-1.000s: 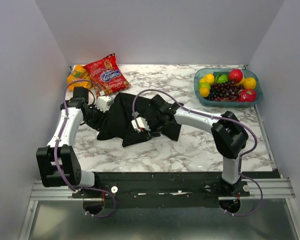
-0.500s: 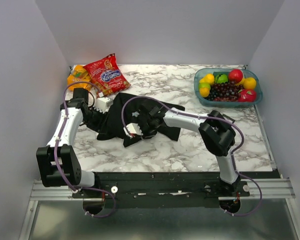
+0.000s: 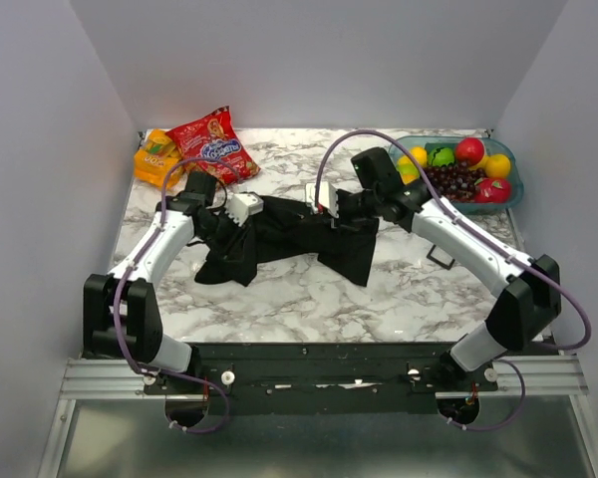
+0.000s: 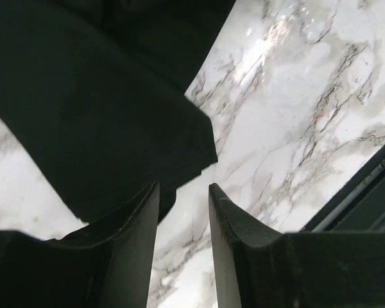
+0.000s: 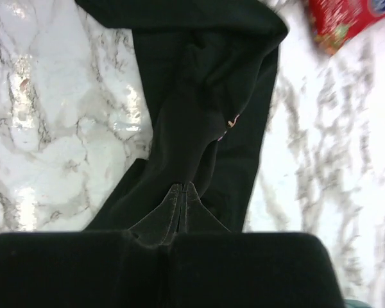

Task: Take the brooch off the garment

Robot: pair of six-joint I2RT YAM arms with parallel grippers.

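Note:
The garment (image 3: 279,239), a black T-shirt, lies rumpled mid-table, one part drawn up toward the back right. My right gripper (image 3: 331,217) is over its far right part; in the right wrist view the right gripper (image 5: 181,185) is shut on a ridge of the garment (image 5: 199,96). A tiny pale pinkish glint, apparently the brooch (image 5: 232,121), sits on a fold just beyond the tips. My left gripper (image 3: 249,221) hovers over the shirt's left part. Seen from the left wrist, the left gripper (image 4: 183,187) is open, with marble showing between its fingers and a garment (image 4: 102,128) edge beside the left one.
A red snack bag (image 3: 211,147) and an orange packet (image 3: 156,157) lie at the back left. A blue bowl of fruit (image 3: 456,171) stands at the back right. A small black square tray (image 3: 441,257) lies under the right arm. The table's front rail (image 4: 366,186) is near.
My right arm swung from the shirt's near-left side to the back right and shut on the cloth, dragging the shirt along. My left gripper shifted right and narrowed a little.

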